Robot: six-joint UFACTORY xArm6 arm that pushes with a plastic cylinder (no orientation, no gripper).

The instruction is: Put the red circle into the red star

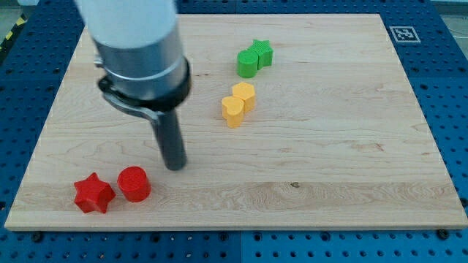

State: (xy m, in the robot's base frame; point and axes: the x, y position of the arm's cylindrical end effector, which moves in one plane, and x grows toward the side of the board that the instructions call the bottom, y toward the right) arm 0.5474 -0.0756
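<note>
The red circle stands near the table's bottom-left corner, just beside the red star, with a small gap between them. The arm has no fingers, so nothing is held; its tip rests just above and to the right of the circle. The circle looks small, light and stiff, and it will probably slide easily on the smooth wood. It should be pushed on its right side, toward the star.

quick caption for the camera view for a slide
My tip sits just up-right of the red circle, which lies beside the red star on the wooden board.
</note>
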